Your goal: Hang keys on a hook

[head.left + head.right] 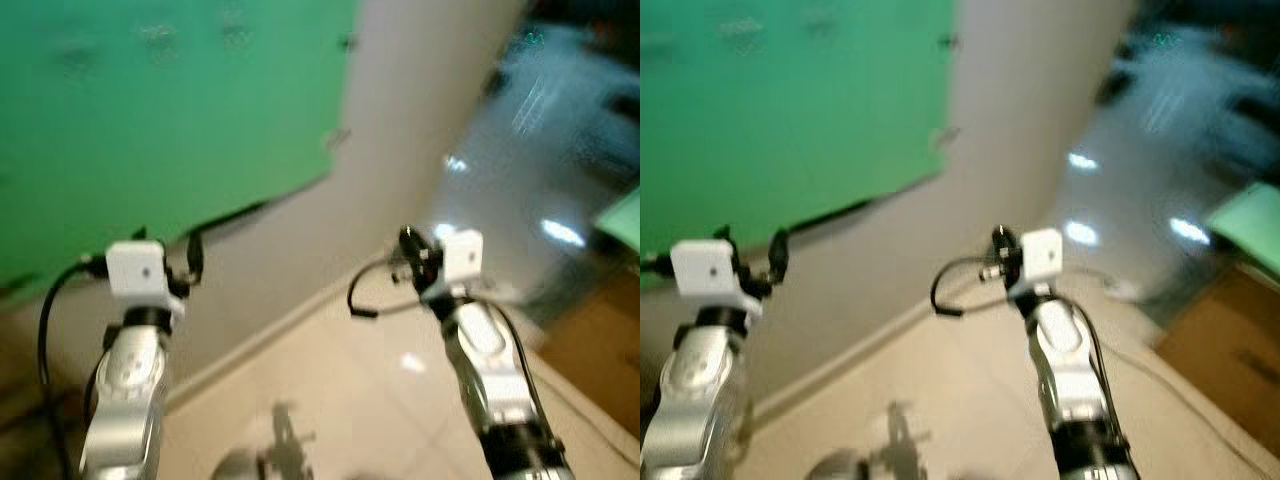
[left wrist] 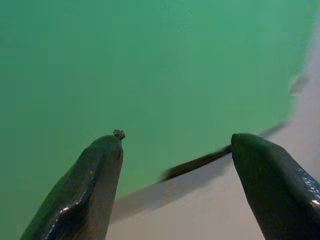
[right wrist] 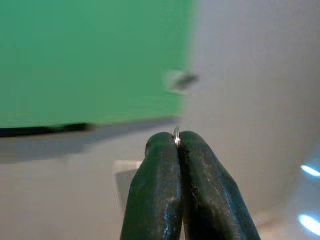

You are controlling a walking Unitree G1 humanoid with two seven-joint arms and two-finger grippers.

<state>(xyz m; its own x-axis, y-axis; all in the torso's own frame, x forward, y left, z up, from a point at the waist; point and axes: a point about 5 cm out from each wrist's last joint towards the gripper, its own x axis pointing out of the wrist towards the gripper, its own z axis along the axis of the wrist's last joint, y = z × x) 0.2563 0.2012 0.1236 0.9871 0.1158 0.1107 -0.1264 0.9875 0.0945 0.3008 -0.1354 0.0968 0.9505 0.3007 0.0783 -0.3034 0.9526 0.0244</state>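
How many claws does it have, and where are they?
2: the left claw is raised before the green board, fingers apart; the right claw is raised near the grey wall, pinched shut.

Both eye views are smeared by motion, so the green panel point(image 1: 170, 110), the pale wall point(image 1: 400, 130) and the shiny floor point(image 1: 520, 180) have soft edges. Small marks on the panel's upper part and two dark bits on the wall beside it are too blurred to identify. A brown shape point(image 1: 600, 350) is cut off by the picture's edge. In the right wrist view, only a sliver of metal ring point(image 3: 176, 135) peeks between the closed jaws of the right gripper point(image 3: 178, 142); the rest is hidden.
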